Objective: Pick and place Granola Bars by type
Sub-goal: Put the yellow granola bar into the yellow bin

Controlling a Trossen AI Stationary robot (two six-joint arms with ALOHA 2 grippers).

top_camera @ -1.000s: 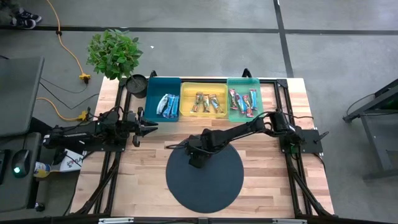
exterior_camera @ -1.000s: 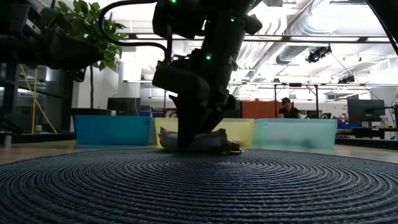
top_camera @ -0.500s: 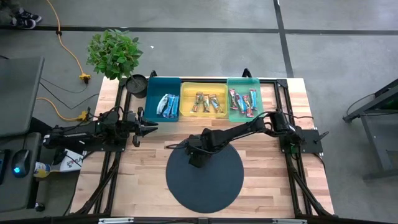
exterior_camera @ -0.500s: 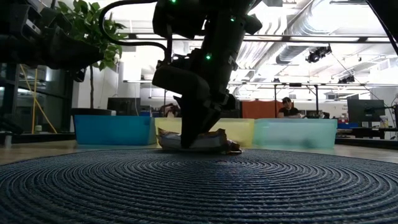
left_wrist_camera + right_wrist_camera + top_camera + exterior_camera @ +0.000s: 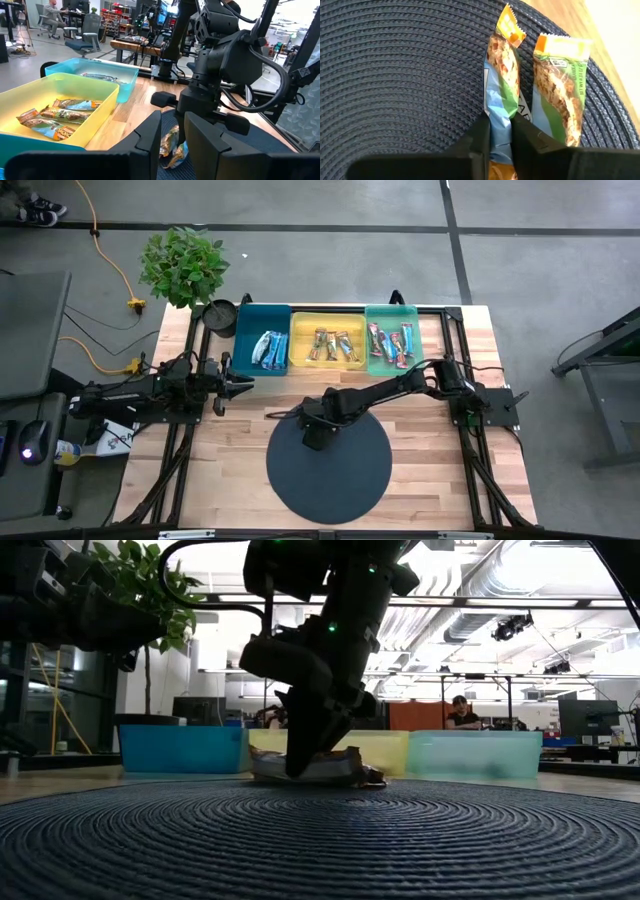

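Note:
Two granola bars in orange, green and blue-white wrappers lie side by side on the far edge of the dark round mat (image 5: pixel 330 470). My right gripper (image 5: pixel 500 127) is down on the mat and shut on one bar (image 5: pixel 501 85). The other bar (image 5: pixel 560 95) lies loose next to it. Both bars also show in the low view (image 5: pixel 325 768) under the gripper (image 5: pixel 300 768). My left gripper (image 5: pixel 237 385) is open and empty, hovering at the table's left, near the teal bin (image 5: pixel 262 338). My right gripper pinches the bar by its two long edges (image 5: pixel 499 117) between its two fingers, near one end. The fingers come from above, slanting down. The wrapper is squeezed narrower between them. The bar's other end (image 5: pixel 510 22) lies flat on the mat.
Three bins stand in a row at the table's far edge: teal, yellow (image 5: pixel 328 340) and green (image 5: pixel 392 340), each with several bars in it. A potted plant (image 5: pixel 185 268) stands beyond the far left corner. People sit in the room beyond the table.
My right gripper has tipped a little at the bars on the mat. In the low view the wrapper under it has hardly moved and still sticks out past the fingers.

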